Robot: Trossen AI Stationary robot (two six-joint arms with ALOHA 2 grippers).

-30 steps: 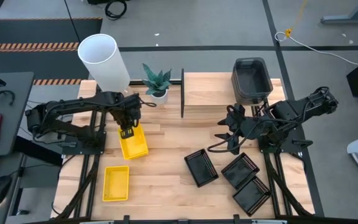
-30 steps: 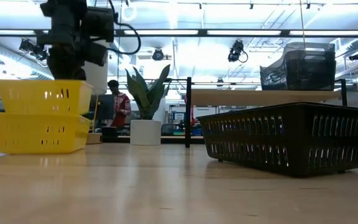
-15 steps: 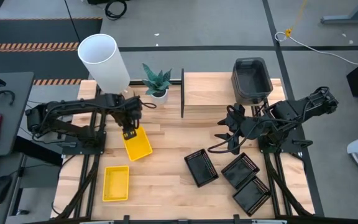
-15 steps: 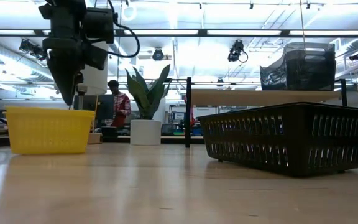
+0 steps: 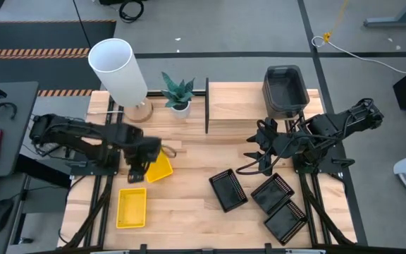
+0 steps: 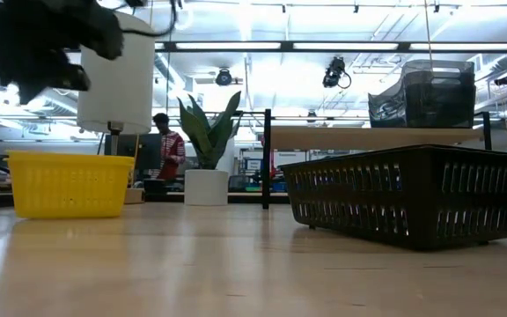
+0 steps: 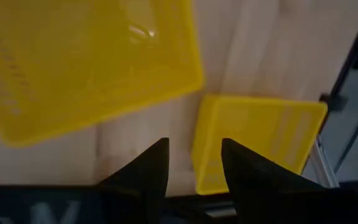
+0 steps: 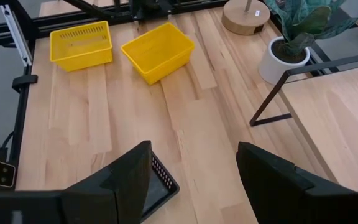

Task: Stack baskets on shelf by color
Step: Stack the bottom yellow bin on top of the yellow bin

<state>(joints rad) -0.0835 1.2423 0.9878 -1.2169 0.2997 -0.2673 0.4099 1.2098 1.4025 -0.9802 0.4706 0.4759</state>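
A yellow basket (image 5: pixel 161 168) (image 6: pixel 64 183) rests on its base on the table, left of centre. A second yellow basket (image 5: pixel 131 208) (image 7: pixel 260 140) lies nearer the front edge. My left gripper (image 5: pixel 137 171) (image 7: pixel 194 165) hangs open above the table between the two, pointing steeply down and touching neither. Dark grey baskets (image 5: pixel 285 90) (image 6: pixel 429 92) sit stacked on the shelf (image 5: pixel 238 106). Three black mesh baskets (image 5: pixel 228 189) (image 5: pixel 272 190) (image 5: pixel 285 220) lie at the front right. My right gripper (image 5: pixel 258 154) (image 8: pixel 194 180) waits open above them.
A white lamp (image 5: pixel 118 70) on a round base and a potted plant (image 5: pixel 178 93) stand at the back left, beside the shelf's black side frame (image 5: pixel 207 106). Bare tabletop (image 5: pixel 189 204) lies between the yellow and the black baskets. A person shows in the room beyond (image 6: pixel 167 150).
My left gripper has let go of a yellow basket it held raised; that basket has dropped into the yellow one beneath it and turned slightly. The gripper has then swung toward the table's near edge, over the gap beside the lone yellow basket.
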